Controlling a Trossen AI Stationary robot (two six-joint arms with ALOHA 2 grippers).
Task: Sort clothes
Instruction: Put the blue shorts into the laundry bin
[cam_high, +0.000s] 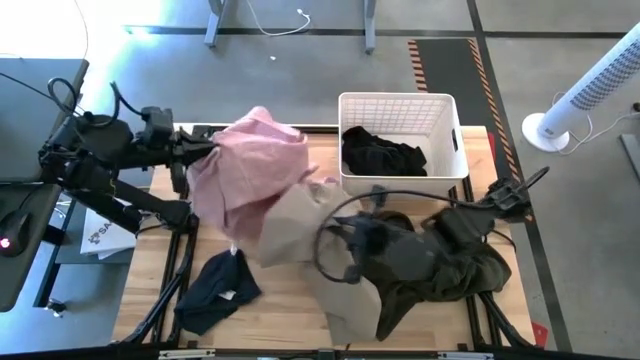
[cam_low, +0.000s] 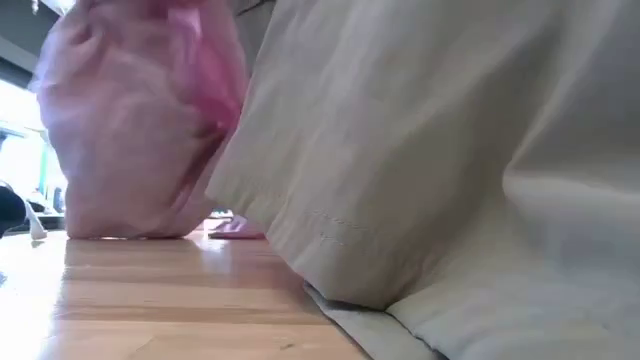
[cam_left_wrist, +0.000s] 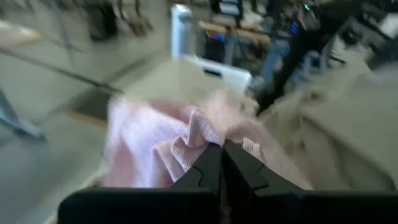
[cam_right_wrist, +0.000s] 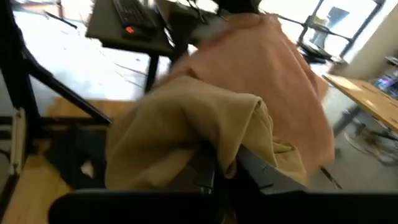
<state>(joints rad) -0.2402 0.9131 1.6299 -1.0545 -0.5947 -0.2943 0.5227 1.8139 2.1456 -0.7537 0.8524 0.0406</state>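
Note:
A pale pink garment (cam_high: 255, 165) hangs bunched over the table's left half, with my left gripper (cam_high: 200, 150) shut on it. Beside it a beige garment (cam_high: 300, 225) is raised at mid-table, and my right gripper (cam_high: 335, 205) is shut on it. A dark olive-brown garment (cam_high: 440, 260) lies heaped under and around my right arm. A navy garment (cam_high: 215, 290) lies flat near the front left edge. A black garment (cam_high: 385, 150) lies inside the white lattice basket (cam_high: 450, 130). My left gripper pinches a bunched fold of the pink cloth (cam_left_wrist: 199, 134) between its two fingers, coming nearly level from the table's left. The garment balloons and hangs below the fingers; its lower end (cam_low: 130, 225) reaches down to the table top. My right gripper pinches a gathered fold of the beige cloth (cam_right_wrist: 230, 149), which drapes over the fingers and hides the place of contact. The fingers come nearly level from the table's right. The cloth hangs slack below them, and its lower part (cam_high: 340, 300) lies on the table.
The basket stands at the table's far edge, right of the middle. A flat printed thing (cam_high: 100, 235) lies under my left arm at the left edge. A white tower fan (cam_high: 590, 90) stands on the floor beyond the right edge. Bare wood (cam_high: 285, 300) shows at the front.

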